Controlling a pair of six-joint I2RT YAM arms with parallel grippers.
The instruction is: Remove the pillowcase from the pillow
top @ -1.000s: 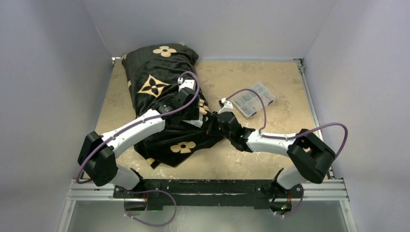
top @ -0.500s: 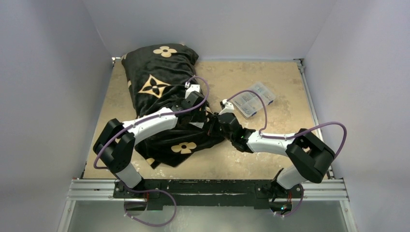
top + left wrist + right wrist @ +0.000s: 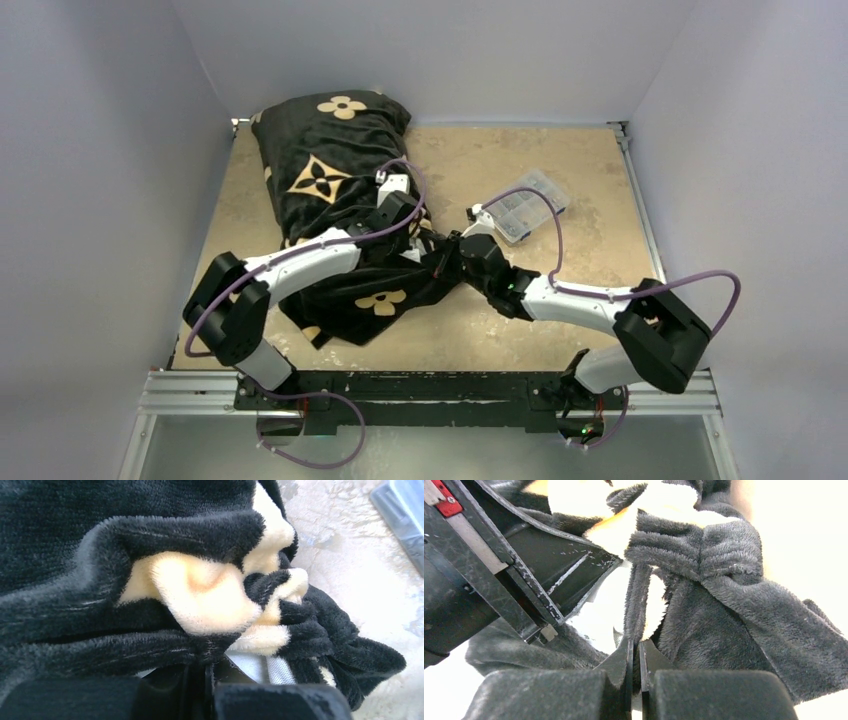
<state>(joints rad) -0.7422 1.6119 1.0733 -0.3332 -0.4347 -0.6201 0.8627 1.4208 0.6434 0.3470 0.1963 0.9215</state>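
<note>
With the left tool (image 3: 209,679) and the right tool (image 3: 634,656) each pinching pillowcase (image 3: 330,165) plush at its near-right end, its long axis extends far-left.

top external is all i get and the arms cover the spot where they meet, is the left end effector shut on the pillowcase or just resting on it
observer: In the left wrist view the left end effector is shut, pinching a black fold of the pillowcase just below a tan motif.
operator: and the right one
observer: The right wrist view shows the right end effector shut on a thin fold of the same fabric.
operator: any pillow showing
observer: Only a pale grey strip beside the left jaws; I cannot tell whether it is lining or pillow.
</note>
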